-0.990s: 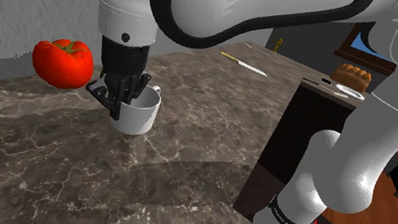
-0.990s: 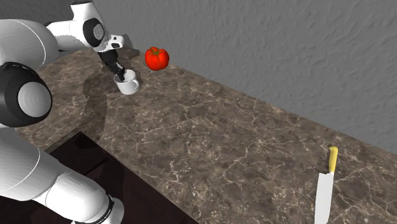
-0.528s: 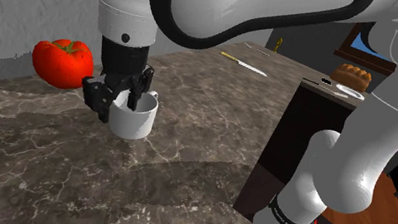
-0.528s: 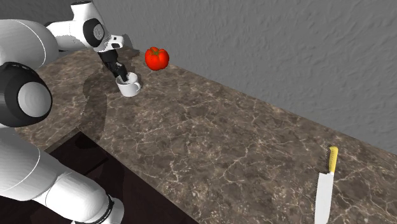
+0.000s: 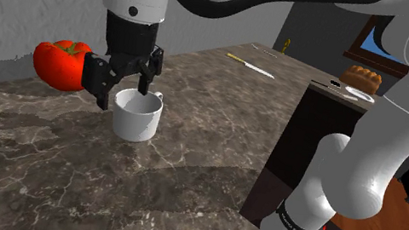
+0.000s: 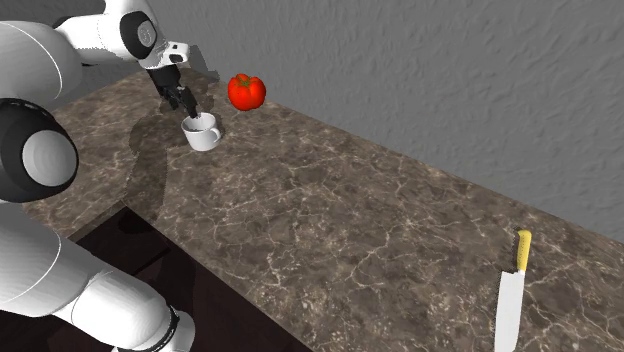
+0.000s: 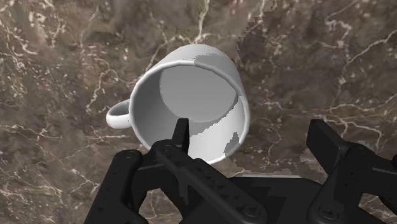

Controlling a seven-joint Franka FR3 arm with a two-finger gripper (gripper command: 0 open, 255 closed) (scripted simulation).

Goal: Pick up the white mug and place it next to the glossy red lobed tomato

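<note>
The plain white mug [image 5: 136,115] stands upright on the dark veined marble counter [image 5: 205,149]. The glossy red lobed tomato [image 5: 65,64] sits near it but apart, at about ten o'clock in the shoulder view. The all-black two-finger gripper [image 5: 119,86] hangs just above the rim with its fingers spread, clasping nothing. One finger is over the mug's mouth and the other is outside the wall on the tomato side. The mug lies directly beneath the gripper, at roughly five o'clock in that view, so a straight rise looks the safest withdrawal.
</note>
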